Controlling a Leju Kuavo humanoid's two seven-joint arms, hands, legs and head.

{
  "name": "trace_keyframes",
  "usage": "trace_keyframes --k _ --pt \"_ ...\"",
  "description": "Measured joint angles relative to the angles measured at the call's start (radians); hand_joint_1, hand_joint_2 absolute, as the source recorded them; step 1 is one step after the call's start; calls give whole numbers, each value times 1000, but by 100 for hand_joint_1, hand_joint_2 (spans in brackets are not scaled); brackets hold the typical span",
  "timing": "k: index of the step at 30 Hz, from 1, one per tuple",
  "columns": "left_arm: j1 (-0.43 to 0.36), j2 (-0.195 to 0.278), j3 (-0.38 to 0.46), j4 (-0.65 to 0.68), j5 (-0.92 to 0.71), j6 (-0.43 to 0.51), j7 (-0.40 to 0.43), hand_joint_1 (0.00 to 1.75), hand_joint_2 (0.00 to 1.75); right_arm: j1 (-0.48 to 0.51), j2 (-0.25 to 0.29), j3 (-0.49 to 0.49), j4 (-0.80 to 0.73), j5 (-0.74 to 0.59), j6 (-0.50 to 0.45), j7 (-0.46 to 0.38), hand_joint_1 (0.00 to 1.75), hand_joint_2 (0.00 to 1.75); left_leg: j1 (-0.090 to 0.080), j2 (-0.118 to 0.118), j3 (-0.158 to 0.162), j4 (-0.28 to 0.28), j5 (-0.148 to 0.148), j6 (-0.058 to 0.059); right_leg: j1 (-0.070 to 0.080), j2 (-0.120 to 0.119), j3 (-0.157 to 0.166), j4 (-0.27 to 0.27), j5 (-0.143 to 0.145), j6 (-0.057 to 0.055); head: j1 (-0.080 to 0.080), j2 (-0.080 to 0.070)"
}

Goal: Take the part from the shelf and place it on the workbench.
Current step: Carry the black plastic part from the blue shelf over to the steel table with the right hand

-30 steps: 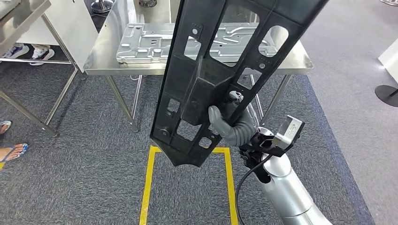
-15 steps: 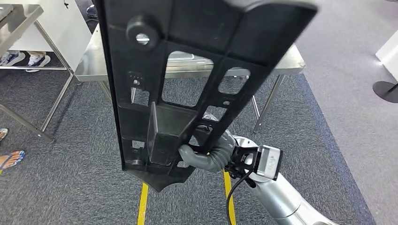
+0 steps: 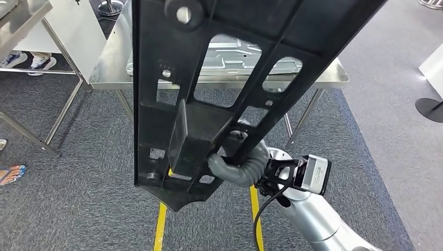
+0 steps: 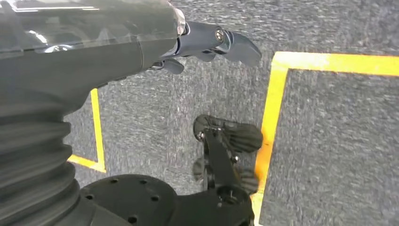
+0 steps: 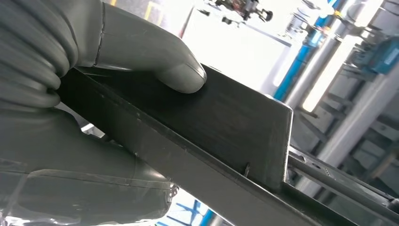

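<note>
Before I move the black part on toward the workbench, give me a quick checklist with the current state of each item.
1. Right robot hand grips the black part: ok; thumb pressed on it.
2. Left robot hand free: ok, holds nothing.
3. Workbench ahead: ok.
4. Room on the bench: cannot tell; a silver metal panel already lies there.
5. Part's top end clear of obstacles: cannot tell, out of frame.

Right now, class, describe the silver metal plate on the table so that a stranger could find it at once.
Find the steel table standing on grey carpet beyond the robot. The plate lies flat on top, seen through openings in the black part that the right hand holds. It is shiny and stamped with ridges, unlike the matt black part.
</note>
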Motion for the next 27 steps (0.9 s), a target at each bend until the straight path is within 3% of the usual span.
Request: trace_keyframes --k 1,3,6,7,9,10,11,12,14,16,21,23,25,26,27 --pt "-1 -1 0 0 0 1 0 0 175 -10 0 -6 0 -12 -7 2 175 175 -1 0 0 1 -2 -4 3 -1 16 -40 12 -5 -1 0" --pt "-2 -3 0 0 0 2 1 0 175 -20 -1 -22 1 -31 -22 1 175 175 -1 1 0 -1 -5 -14 8 -1 22 -62 11 -11 -2 0" --pt "-1 -1 0 0 0 2 -3 0 175 -5 -7 -48 -4 -38 -39 -31 175 175 -2 1 -5 24 -27 -28 -3 -1 38 -79 13 -22 -4 0" --pt "-1 0 0 0 0 1 -4 0 175 5 -10 -56 -6 -36 -44 -48 175 175 -1 0 -24 67 -51 -32 -6 -2 46 -84 12 -26 -5 0" --pt "3 0 1 0 0 0 -6 0 175 28 -14 -69 -7 -31 -49 -76 175 175 4 0 -91 201 -108 -40 -5 -3 53 -85 7 -32 -8 0" --pt "5 0 1 0 0 -1 -6 0 175 42 -17 -75 -8 -27 -52 -83 175 175 6 0 -123 256 -123 -44 -5 -2 55 -85 4 -33 -8 0" --pt "7 0 1 0 0 -1 -6 0 175 57 -19 -81 -10 -22 -54 -87 175 175 8 0 -141 279 -118 -47 -5 -1 58 -84 1 -33 -8 0" --pt "8 0 1 0 0 -1 -6 0 175 70 -21 -86 -13 -18 -55 -91 175 175 9 0 -139 260 -93 -48 -5 1 62 -82 -3 -31 -8 0" --pt "9 1 1 0 0 -2 -6 0 175 88 -25 -95 -20 -14 -56 -96 175 175 11 0 -87 133 -15 -46 -6 4 71 -77 -15 -24 -8 0" --pt "8 2 1 0 0 -3 -7 0 175 95 -26 -102 -25 -13 -57 -99 175 175 9 -1 -39 29 23 -39 -4 6 76 -70 -25 -15 -7 0" --pt "8 1 1 0 -2 -3 -7 0 175 104 -30 -119 -38 -7 -56 -98 175 175 7 -3 -25 2 18 -8 -5 6 68 -47 -48 15 -5 0" --pt "7 2 1 0 -5 -3 -7 0 175 104 -30 -130 -44 -6 -53 -94 175 175 8 -2 -19 -3 17 2 -8 4 17 55 -98 23 -3 0" --pt "6 2 1 0 -8 -3 -6 0 175 108 -30 -139 -45 -6 -47 -88 175 175 7 -1 -16 -3 13 7 -9 3 -62 193 -146 27 -2 0" --pt "6 2 1 0 -9 -3 -5 0 175 112 -30 -143 -45 -6 -43 -84 175 175 6 -2 -13 -2 10 7 -10 2 -87 228 -145 28 -2 0" --pt "7 2 1 0 -10 -3 -4 0 175 115 -30 -146 -45 -6 -40 -82 175 175 6 -3 -8 -2 6 7 -11 2 -93 223 -124 26 -2 0"
